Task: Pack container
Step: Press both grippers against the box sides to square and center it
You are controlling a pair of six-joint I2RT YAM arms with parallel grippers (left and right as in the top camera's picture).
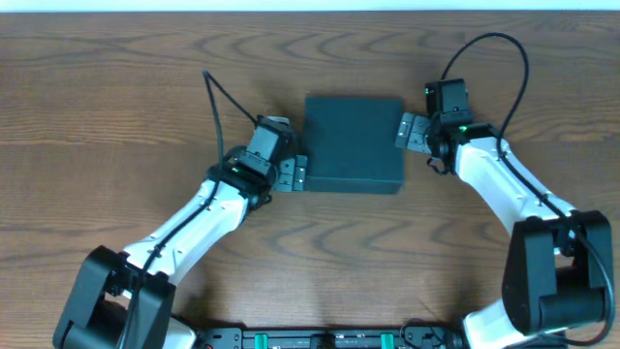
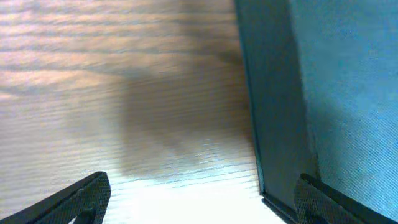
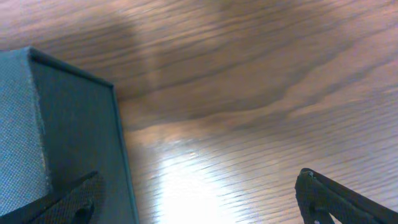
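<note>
Container [image 1: 354,142] flanked at opposite edges by left pincer [image 1: 295,174] and right pincer [image 1: 408,131], both agape

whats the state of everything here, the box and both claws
container: lid shut, held up off the table between the two claws
left claw: open, pressed on the container's left side, holding it together with the right claw
right claw: open, pressed on the container's right side, holding it together with the left claw

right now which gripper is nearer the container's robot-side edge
Left. The left gripper is at the container left wall, by the robot-side corner; the right gripper is at its right wall, farther back.
</note>
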